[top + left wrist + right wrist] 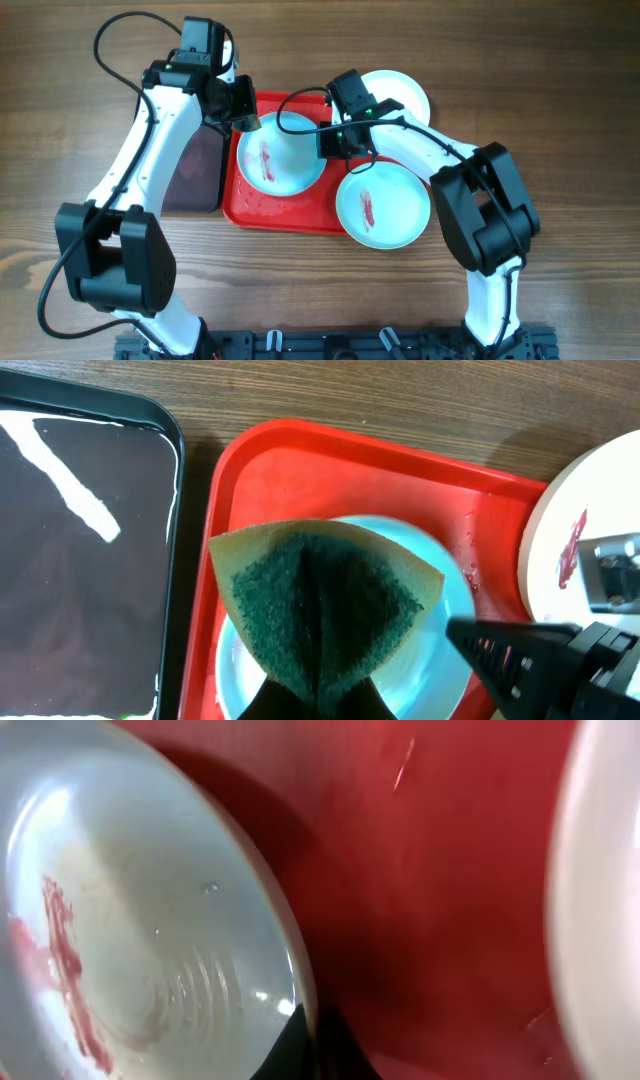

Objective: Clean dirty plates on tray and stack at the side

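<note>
Red tray (262,212): middle of the bench (560,80); black tray (200,170) just beside it on the left, partly under the left arm.
First mint plate (285,165): on the red tray, left half; red smear down its centre.
Second mint plate (385,210): lower right, lower rim over the red tray's front edge, the rest on the tray; red smear at centre.
White plate (408,92): upper right, overlapping the tray's edge; red smear visible from the left wrist.
Left end effector (243,115): closed on a folded sponge (325,605), green face out, poised above the first mint plate's far rim.
Right end effector (330,140): closed, pinching the first mint plate's right rim; shadow under that edge.
</note>
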Robot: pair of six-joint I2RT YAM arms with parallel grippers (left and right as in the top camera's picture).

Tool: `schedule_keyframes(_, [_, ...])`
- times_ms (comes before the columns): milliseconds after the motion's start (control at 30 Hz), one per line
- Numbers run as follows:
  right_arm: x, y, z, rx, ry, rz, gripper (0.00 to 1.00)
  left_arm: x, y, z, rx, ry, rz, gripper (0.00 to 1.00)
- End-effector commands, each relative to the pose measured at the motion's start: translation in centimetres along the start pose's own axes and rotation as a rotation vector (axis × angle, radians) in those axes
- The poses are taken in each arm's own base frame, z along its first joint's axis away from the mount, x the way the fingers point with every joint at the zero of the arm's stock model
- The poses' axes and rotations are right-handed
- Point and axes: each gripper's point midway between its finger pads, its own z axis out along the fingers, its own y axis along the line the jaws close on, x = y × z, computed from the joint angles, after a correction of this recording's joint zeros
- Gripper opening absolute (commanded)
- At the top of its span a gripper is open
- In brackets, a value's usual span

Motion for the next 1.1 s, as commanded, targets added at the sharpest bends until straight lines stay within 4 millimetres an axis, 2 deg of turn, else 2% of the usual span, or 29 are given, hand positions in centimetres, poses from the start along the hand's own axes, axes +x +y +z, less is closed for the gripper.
schedule_keyframes(0, [2.1, 0.2, 1.2, -0.040, 0.098, 0.026, 0.05, 1.0, -0.6, 1.3, 0.014, 0.041, 0.023, 0.04])
schedule_keyframes(167, [2.2, 0.3, 1.1, -0.046, 0.103, 0.030, 0.04, 2.3, -0.4, 3.8, -0.004, 0.113, 0.024, 0.04])
schedule_keyframes(400, [1.3, -0.2, 1.1, -0.037, 0.073, 0.043, 0.05, 6.1, 1.2, 8.0, -0.068, 0.283, -0.063, 0.04])
schedule_keyframes(567, [0.6, -0.5, 1.1, -0.025, 0.044, 0.059, 0.04, 8.4, 1.9, 9.8, -0.118, 0.375, -0.140, 0.04])
schedule_keyframes(667, [0.2, -0.6, 1.0, -0.027, 0.031, 0.069, 0.04, 9.6, 1.9, 10.3, -0.155, 0.408, -0.170, 0.04])
schedule_keyframes(867, [-0.8, -1.3, 0.8, -0.015, -0.005, 0.101, 0.04, 11.7, 0.3, 9.9, -0.194, 0.460, -0.188, 0.04])
schedule_keyframes(1067, [-1.0, -1.6, 0.8, -0.014, -0.007, 0.107, 0.04, 13.9, -1.9, 10.0, -0.223, 0.488, -0.095, 0.04])
